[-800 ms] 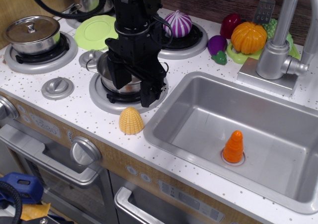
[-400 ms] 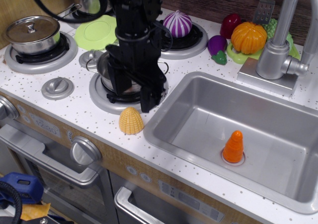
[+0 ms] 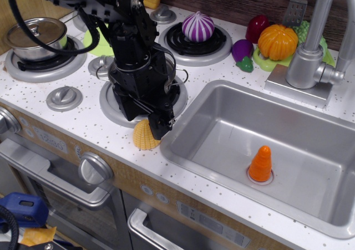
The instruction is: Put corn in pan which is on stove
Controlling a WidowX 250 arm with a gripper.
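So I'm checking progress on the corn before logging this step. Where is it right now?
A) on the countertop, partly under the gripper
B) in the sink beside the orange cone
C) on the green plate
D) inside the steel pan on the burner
A: the corn sits on the speckled countertop at the sink's front-left corner, with the gripper right over it.
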